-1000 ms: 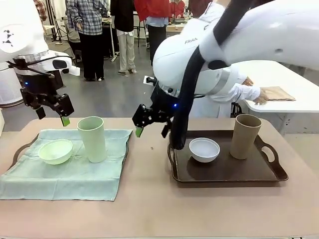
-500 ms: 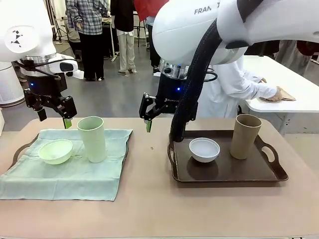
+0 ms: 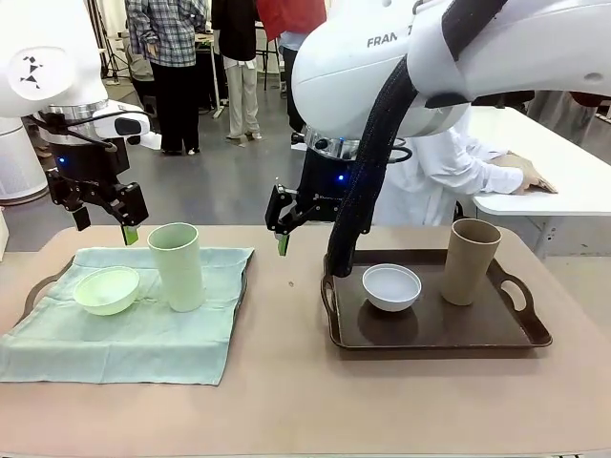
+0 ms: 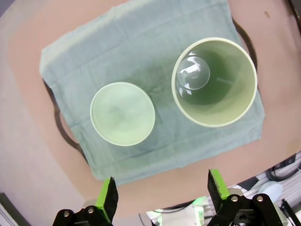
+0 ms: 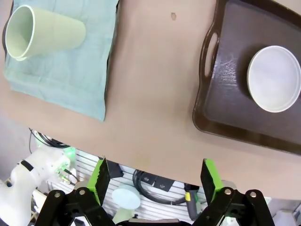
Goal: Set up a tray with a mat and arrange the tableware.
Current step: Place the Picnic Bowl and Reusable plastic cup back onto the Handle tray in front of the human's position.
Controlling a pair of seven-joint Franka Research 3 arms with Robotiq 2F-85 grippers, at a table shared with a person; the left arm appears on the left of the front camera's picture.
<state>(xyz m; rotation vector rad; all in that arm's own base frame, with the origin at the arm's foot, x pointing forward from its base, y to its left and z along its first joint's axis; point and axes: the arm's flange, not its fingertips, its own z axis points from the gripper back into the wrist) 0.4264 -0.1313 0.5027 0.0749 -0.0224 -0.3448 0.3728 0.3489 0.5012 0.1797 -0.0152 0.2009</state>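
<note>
Front view: we see the green bowl (image 3: 106, 289) and green cup (image 3: 178, 266) on the mat (image 3: 124, 343) by the worktop's (image 3: 305, 401) left edge, and the white bowl (image 3: 391, 286) and tan cup (image 3: 470, 261) in the tray (image 3: 430, 326) toward its right edge. Left wrist view: our left tool (image 4: 161, 186) hangs released above the mat's edge. Right wrist view: our right tool (image 5: 155, 173) is released over bare worktop.

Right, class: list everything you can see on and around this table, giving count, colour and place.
left tray: 1, dark, under mat
mat: 1, pale green, over left tray
right tray: 1, dark brown, table's right
green bowl: 1, on mat
green cup: 1, upright on mat
white bowl: 1, in right tray
tan cup: 1, upright in right tray
table: 1, brown, under all
person: 1, white sleeves, at far table
left gripper: 1, black, open above mat
right gripper: 1, black, open between trays
</note>
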